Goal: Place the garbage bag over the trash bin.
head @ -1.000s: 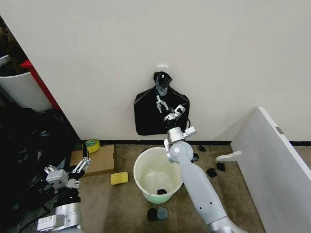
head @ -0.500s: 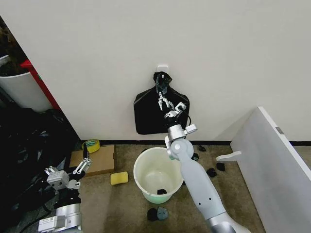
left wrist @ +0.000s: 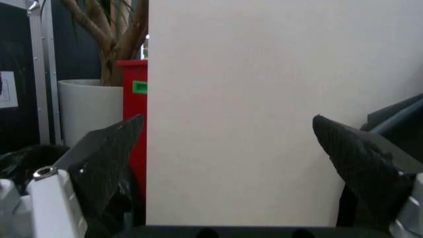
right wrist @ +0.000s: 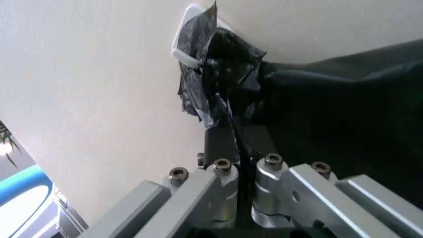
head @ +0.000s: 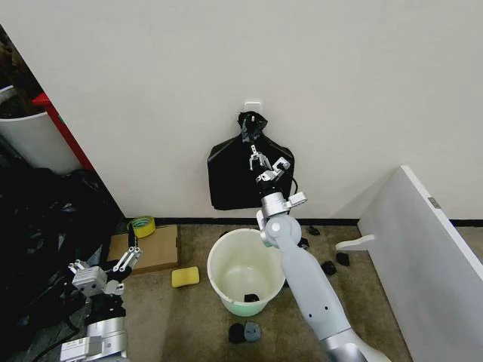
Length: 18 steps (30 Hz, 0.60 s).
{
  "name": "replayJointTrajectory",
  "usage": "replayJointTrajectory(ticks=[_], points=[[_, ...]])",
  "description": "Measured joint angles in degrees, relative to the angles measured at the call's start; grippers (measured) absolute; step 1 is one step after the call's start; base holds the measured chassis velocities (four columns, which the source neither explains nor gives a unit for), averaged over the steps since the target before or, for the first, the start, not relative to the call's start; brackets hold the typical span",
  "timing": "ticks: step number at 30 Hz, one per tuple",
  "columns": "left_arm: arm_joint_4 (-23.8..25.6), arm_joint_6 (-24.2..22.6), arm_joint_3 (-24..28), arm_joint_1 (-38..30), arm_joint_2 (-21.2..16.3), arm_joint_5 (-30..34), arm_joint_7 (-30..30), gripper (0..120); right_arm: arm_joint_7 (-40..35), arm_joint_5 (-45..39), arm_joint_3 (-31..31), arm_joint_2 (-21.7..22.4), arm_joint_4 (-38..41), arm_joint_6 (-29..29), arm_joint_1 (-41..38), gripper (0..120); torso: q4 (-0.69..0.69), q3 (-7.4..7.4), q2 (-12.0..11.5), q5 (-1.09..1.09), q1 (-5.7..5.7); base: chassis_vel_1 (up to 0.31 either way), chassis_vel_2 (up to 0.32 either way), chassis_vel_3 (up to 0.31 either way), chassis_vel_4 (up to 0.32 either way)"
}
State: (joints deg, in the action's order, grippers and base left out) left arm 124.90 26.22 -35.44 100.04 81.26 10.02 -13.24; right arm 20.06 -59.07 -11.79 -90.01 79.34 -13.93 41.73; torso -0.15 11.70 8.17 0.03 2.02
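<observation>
Over on the left, the left end effector [head: 130,255] is held high, about level with the right one, fingers spread wide, holding nothing, parked. Centre floor: the trash bin [head: 245,270] stands open and unlined, a small dark scrap inside. Straight above it, the right end effector [head: 257,160] is up against the black bags [head: 240,178] hanging from the white wall hook [head: 253,104], just under the knot. The wrist view has its fingers pressed together on a fold of black plastic there. This reads as the fetching step: the garbage bag looks pinched, not yet free. The next move probably calls for peeling one layer away from the bundle without dragging the rest down.
</observation>
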Motion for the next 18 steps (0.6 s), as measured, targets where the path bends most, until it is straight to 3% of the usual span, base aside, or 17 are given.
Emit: replayJointTrajectory(ticks=[18], points=[[0.40,0.19,-0.11,-0.47,0.01,0.14,-1.25,100,5.04,4.01,4.87,8.54,9.60,-2.28,13.83,0,0.00,-0.01,0.00,0.00,-0.01,0.000,0.000,0.000,0.000]])
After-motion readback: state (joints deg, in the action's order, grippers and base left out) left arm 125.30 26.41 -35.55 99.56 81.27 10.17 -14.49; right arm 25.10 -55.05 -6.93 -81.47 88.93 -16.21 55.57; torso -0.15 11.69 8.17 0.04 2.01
